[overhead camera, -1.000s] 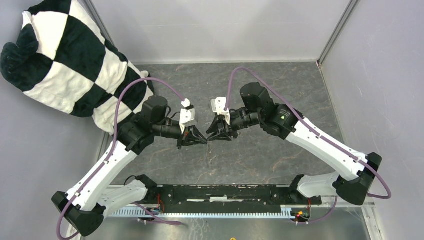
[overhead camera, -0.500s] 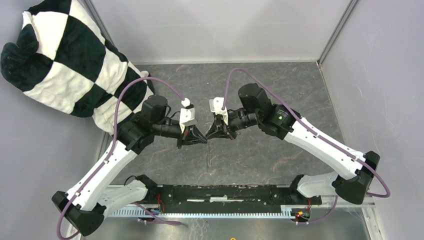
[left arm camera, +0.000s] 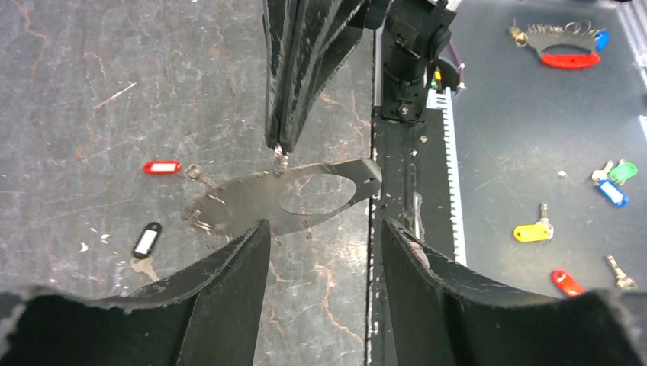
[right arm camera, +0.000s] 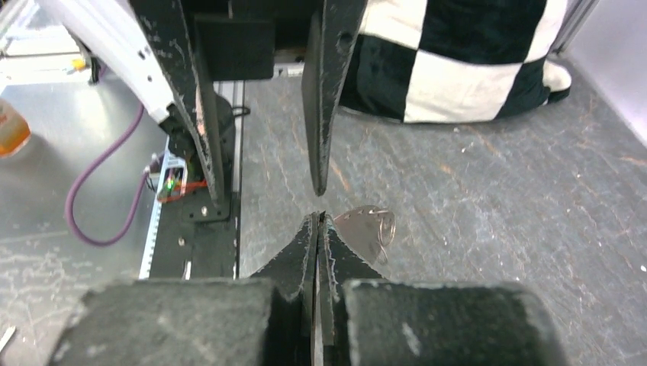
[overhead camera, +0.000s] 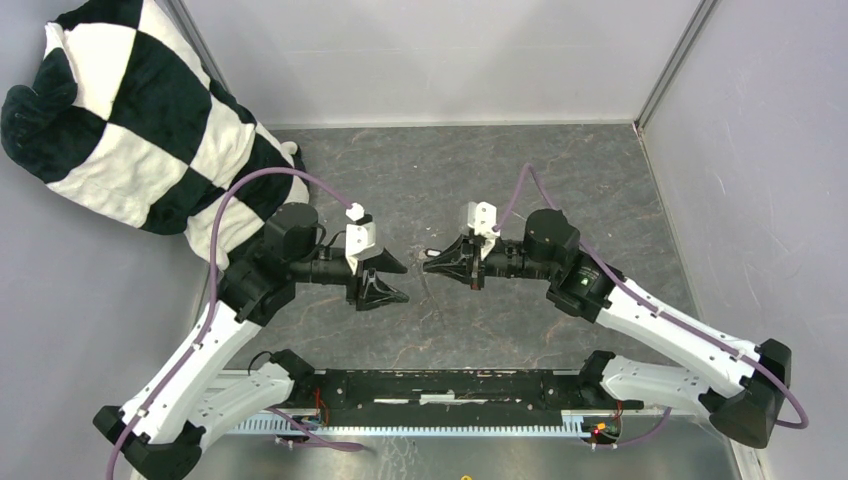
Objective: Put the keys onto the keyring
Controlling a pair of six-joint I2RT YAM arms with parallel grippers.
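1. Plainly, the right fingers (right arm camera: 299, 255) are pressed tight together. They pinch the upper edge of the keyring (left arm camera: 252, 200), a thin flat silvery piece with an oval hole and wire loops at one end.
2. The keyring hangs from those tips and seems lifted off the table (left arm camera: 91, 91). From the right wrist only a rounded part of it shows just past the tips.
3. The left fingers (left arm camera: 229, 278) stand wide apart and hold nothing. In the left wrist view the keyring sits beyond the gap between them and touches neither.
4. Seen from above, the two arms face each other over the middle of the table, with their tips near but apart.
5. The red-tagged key (left arm camera: 162, 166) lies flat on the table near the looped end of the keyring. Whether its metal blade touches the loops I cannot tell.
6. The black-tagged key (left arm camera: 146, 240), with a white label, lies flat on the table apart from the red one and closer to the left fingers.
7. A black rail (left arm camera: 397, 191) runs along the table edge. Past it, on a grey metal surface, lie other tagged keys, among them a yellow-tagged key (left arm camera: 526, 231).
8. A black-and-white checked cushion (overhead camera: 130, 110) sits at the far left corner.
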